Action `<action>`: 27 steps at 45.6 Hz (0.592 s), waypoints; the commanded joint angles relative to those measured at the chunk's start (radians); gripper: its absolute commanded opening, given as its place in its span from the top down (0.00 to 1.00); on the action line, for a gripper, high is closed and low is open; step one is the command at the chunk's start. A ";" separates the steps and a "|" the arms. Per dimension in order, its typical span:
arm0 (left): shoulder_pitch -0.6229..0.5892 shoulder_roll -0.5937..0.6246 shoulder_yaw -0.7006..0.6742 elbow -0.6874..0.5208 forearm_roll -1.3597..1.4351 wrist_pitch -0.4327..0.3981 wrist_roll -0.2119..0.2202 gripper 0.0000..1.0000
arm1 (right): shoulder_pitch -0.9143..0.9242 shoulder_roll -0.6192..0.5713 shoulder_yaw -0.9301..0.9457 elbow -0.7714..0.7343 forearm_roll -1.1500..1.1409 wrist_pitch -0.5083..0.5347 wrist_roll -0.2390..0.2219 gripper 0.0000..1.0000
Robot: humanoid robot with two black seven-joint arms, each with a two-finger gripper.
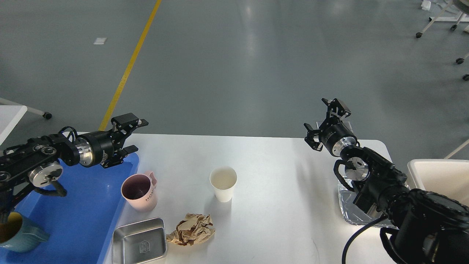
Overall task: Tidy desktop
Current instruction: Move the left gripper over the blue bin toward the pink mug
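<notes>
The large smooth white rectangular desktop is spread below both arms. The left gripper is held over the blue plastic tray, fingers spread and empty, probably to reach the pink ceramic mug. The right gripper is raised at the far edge, seemingly parted. A crumpled brown paper wad is left uncleared.

On the desktop, the cup stood at centre, the mug to its left, the crumpled paper below.
</notes>
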 commanded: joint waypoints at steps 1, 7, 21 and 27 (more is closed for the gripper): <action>0.047 0.177 0.014 -0.171 0.043 0.011 0.000 0.03 | 0.003 0.000 0.000 0.000 0.000 0.000 0.000 0.00; 0.112 0.394 0.037 -0.362 0.066 0.001 0.001 0.03 | 0.009 -0.003 0.000 0.002 -0.001 0.000 -0.001 0.00; 0.117 0.774 0.023 -0.485 0.089 -0.175 -0.003 0.03 | 0.030 -0.008 -0.032 0.000 -0.003 0.000 -0.003 0.00; 0.107 0.899 0.009 -0.472 0.089 -0.372 0.006 0.03 | 0.035 -0.011 -0.046 0.000 -0.015 0.000 -0.003 0.00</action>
